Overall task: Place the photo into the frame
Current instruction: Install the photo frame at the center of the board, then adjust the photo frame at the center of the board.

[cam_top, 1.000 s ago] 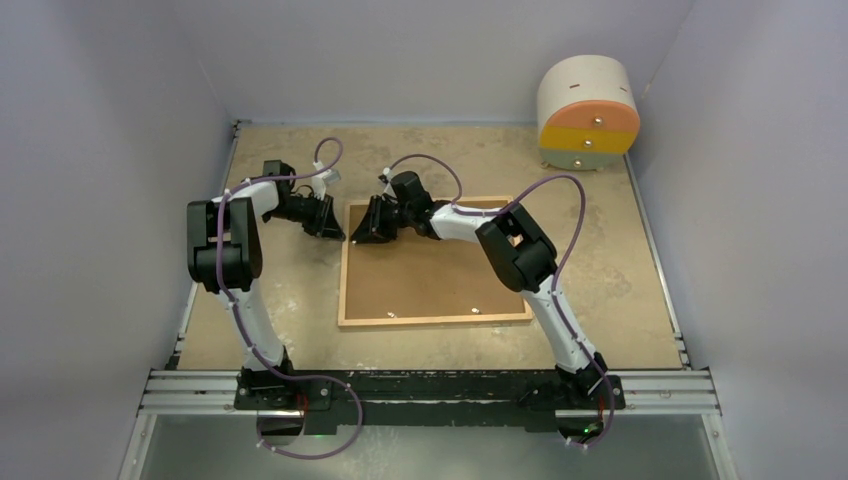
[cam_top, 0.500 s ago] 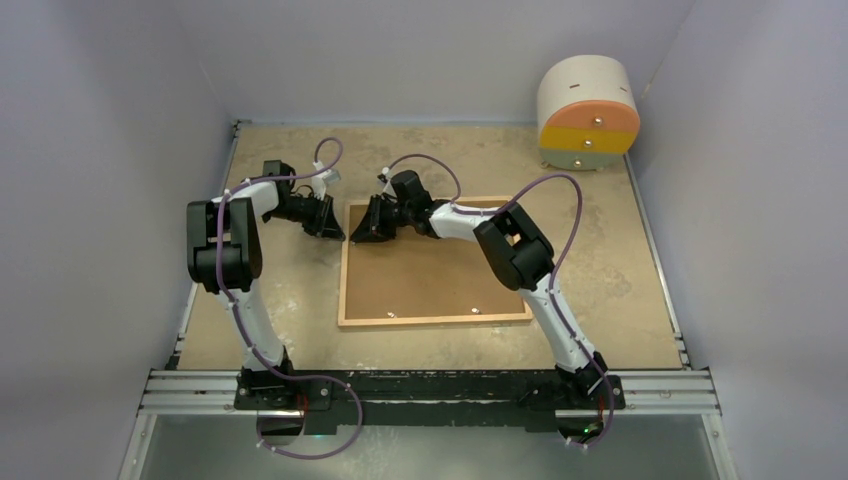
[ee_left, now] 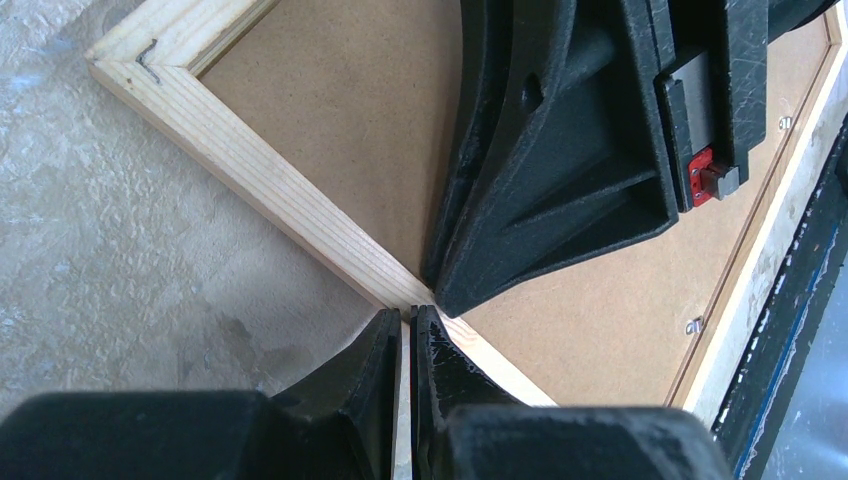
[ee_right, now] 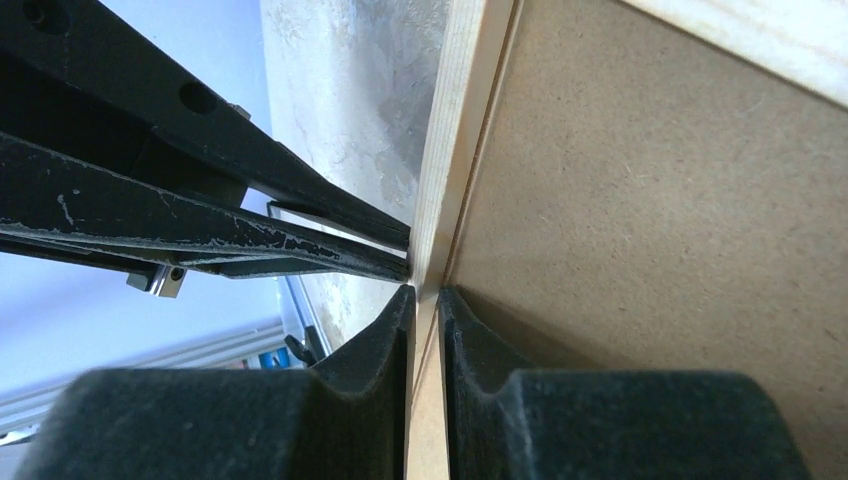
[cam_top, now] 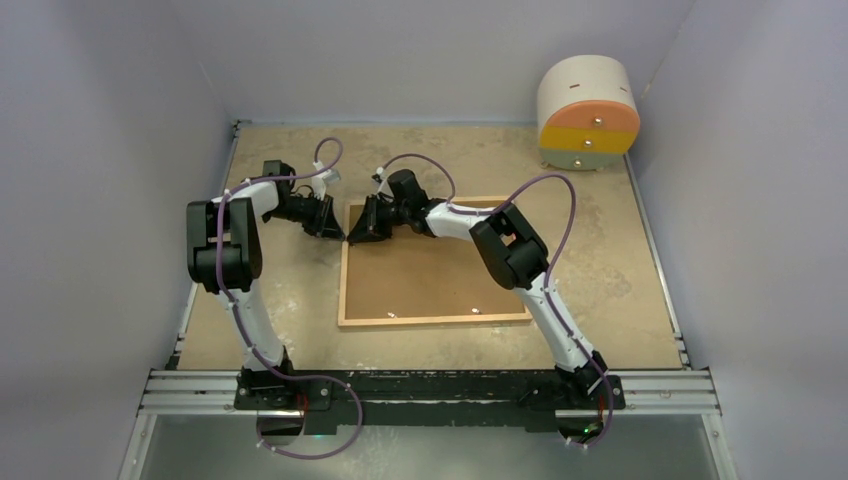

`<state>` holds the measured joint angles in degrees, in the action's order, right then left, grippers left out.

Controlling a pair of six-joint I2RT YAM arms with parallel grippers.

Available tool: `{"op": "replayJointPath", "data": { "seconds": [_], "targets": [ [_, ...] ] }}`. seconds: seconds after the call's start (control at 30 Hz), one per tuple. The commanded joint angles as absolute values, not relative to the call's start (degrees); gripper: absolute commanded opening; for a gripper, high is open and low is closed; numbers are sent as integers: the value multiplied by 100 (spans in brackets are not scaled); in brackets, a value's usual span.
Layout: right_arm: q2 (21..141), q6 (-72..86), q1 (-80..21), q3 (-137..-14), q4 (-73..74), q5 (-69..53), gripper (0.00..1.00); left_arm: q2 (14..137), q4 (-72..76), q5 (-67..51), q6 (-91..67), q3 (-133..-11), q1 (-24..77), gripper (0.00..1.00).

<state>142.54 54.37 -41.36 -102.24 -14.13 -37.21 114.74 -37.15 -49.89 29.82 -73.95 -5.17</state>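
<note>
Obs. The right gripper point(ee_right: 423, 292) has its jaws narrowed to a slit at the inner edge of the left rail of the frame point(cam_top: 436, 320). Both fingertips are on the side of the brown backing panel point(cam_top: 420, 280). They appear to touch the rail without pinching it.

The left gripper point(ee_left: 405, 315) has its fingers all but together, with nothing seen between them. Its tips butt against the rail's outer edge, directly opposite the right gripper's tips and almost touching them.

The frame lies flat beneath both, back upward, with the panel seated in it. The photo is not visible in any view, so it cannot be told whether it sits beneath the panel.

Risks, judged:
1. Tips this crowded could knock together on any sideways move.
2. The contact is narrow and at one point near a corner. If lifted there, the frame may pivot and slip free.
3. If the frame is tilted with the panel unsecured, the panel could drop out.
</note>
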Motion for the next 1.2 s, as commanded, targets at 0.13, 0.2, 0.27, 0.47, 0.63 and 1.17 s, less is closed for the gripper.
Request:
{"op": "replayJointPath", "data": {
  "seconds": [0.13,0.2,0.27,0.47,0.63,1.17],
  "targets": [
    [14373,5247,-4289,-10423,-1043,-4033,16,11516,-3625,-4551,3406,-7192,-423,0],
    [14358,5240,-4289,-10460,-996,-4077,16,11514,-3637,-4560,3402,-7191,-422,0],
    [14330,5167,-4270,-10566,-898,-4045,16,11484,-3647,-4565,3408,-7198,-424,0],
    [13883,4908,-3865,-10886,-644,-3867,31,11319,-3935,-4554,3527,-7382,-519,0],
    [12787,4689,-3195,-9856,-755,-3598,56,11066,-4165,-4276,3876,-7317,-571,0],
    [9408,3799,-687,-5579,-13,-229,88,10246,-3779,-3264,4673,-5717,205,0]
  ]
}}
